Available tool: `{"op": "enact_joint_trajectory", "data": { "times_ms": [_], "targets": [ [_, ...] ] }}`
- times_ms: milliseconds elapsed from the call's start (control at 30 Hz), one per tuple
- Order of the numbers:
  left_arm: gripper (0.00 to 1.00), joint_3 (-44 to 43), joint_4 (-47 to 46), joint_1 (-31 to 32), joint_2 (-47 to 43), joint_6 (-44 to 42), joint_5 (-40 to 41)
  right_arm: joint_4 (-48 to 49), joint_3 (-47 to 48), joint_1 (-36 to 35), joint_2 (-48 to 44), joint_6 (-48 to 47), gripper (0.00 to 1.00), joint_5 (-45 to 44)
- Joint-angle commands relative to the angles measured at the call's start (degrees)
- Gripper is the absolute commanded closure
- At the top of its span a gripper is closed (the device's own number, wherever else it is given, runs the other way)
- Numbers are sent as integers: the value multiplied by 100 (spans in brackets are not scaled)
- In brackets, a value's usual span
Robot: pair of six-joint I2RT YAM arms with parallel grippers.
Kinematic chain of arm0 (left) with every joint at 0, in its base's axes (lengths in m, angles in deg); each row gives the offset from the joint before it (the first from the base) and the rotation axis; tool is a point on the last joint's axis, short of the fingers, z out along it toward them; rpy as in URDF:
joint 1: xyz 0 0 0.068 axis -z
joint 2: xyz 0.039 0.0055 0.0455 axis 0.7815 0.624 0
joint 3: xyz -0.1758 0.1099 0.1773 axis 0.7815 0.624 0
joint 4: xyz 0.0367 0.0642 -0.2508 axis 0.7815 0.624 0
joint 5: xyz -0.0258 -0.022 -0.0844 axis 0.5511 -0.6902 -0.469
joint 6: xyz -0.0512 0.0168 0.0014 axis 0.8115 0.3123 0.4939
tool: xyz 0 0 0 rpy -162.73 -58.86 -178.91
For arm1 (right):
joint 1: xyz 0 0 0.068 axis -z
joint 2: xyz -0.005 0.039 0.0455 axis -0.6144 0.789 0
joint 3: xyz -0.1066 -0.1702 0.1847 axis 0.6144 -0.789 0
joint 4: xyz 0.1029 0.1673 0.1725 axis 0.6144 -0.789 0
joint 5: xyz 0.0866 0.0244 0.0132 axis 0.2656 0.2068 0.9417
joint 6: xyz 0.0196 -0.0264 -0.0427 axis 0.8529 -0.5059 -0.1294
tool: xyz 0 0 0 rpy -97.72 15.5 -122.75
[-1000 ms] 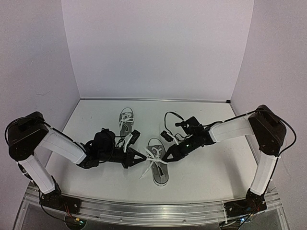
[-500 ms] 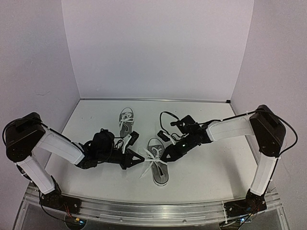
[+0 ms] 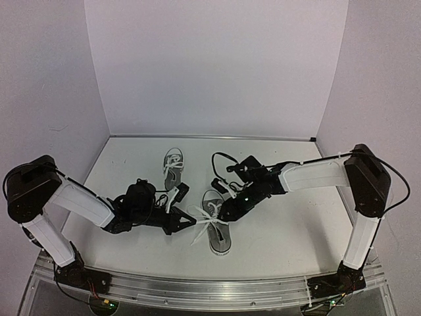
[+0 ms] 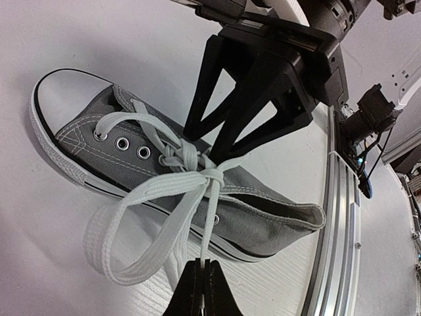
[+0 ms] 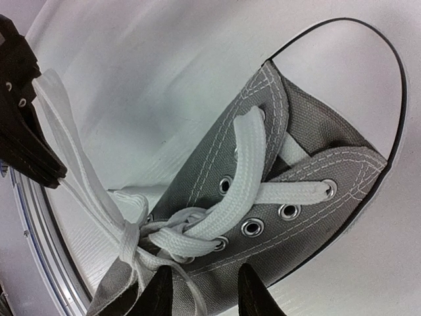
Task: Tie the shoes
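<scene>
On white table (image 3: 283, 243), near shoe (image 3: 218, 237) seen between 2 grippers; 2nd shoe (image 3: 172, 168) set farther back, well apart from both.
Left gripper (image 4: 202, 266) pressed together; 1 strand of white lace (image 4: 206, 224) pinched at its tips, strand held taut down from knot (image 4: 207, 172).
Large loop (image 4: 141, 193) draped over near shoe's side onto table.
Right gripper (image 5: 205, 289) spread, fingers (image 5: 253, 293) placed above eyelet rows beside knot; nothing seen clamped. Contact with lace cannot be told.
</scene>
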Motion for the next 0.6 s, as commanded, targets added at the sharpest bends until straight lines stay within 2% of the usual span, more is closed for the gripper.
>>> {"op": "enact_joint_trajectory", "data": {
  "times_ms": [0,567],
  "targets": [
    [100,92,23,-41,-315,-108,60,-229,263,-78,-176,-149,69,-287],
    [100,306,483,-67,-712,-242,426,-374,356,-241,-169,-216,73,-387]
  ]
}}
